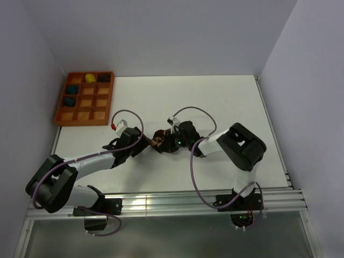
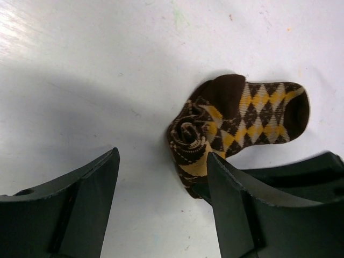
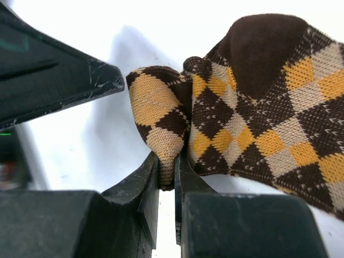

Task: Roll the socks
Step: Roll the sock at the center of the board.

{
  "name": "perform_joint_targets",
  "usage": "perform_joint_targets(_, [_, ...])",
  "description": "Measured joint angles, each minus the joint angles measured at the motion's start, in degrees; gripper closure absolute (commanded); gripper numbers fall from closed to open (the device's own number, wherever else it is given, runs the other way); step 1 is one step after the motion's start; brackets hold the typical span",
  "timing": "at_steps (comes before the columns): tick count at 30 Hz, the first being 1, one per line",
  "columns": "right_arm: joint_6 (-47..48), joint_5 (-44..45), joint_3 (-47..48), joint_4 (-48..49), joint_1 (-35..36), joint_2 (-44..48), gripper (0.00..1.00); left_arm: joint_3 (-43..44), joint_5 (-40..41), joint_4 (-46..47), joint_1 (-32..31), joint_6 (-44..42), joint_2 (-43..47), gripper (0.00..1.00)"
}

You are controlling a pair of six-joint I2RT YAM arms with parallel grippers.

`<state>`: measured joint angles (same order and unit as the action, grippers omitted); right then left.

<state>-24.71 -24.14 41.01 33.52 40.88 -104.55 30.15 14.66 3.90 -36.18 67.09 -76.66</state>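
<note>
2 black-and-white arms (image 1: 88,159) — looping purple cables (image 1: 192,174).

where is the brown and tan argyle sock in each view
top external: brown-and-tan diamond-checked fabric sock, mid picture.
left wrist: right of centre, part rolled.
right wrist: right half, fold pinched by right gripper.
shared landmark: dark-brown heel patch, both wrist views.
</note>
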Motion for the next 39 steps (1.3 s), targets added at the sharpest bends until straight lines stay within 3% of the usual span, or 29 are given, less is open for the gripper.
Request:
perform_joint_targets(7, [-12.6,-12.6,-0.6,9.4,-5.8,-6.3,1.0,-0.3,-2.6,5.3,0.0,0.0,-1.5,0.31])
perform_joint_targets(26, [-22.8,-19.9,1.0,11.4,-9.0,-10.4,1.0,-0.9,-5.8,14.0,0.0,0.2,-8.8,0.42])
perform_joint_targets(31, [-22.8,-20.1,1.5,10.1,-9.0,-10.4,1.0,-0.6,-6.1,15.5,0.0,0.6,-10.4,0.51])
perform_joint_targets(34, [-22.5,-20.1,1.9,9.2,-9.0,-10.4,0.99,0.1,-6.2,15.7,0.0,1.2,-11.5,0.64])
perform_joint_targets(35, [-22.3,-20.1,2.1,8.8,-9.0,-10.4,0.96,0.3,-6.3,15.8,0.0,1.3,-11.8,0.73])
perform_joint_targets(39, [-20.8,-19.5,2.2,7.4,-9.0,-9.6,0.78,1.1,-6.2,15.4,0.0,1.4,-12.2,0.9])
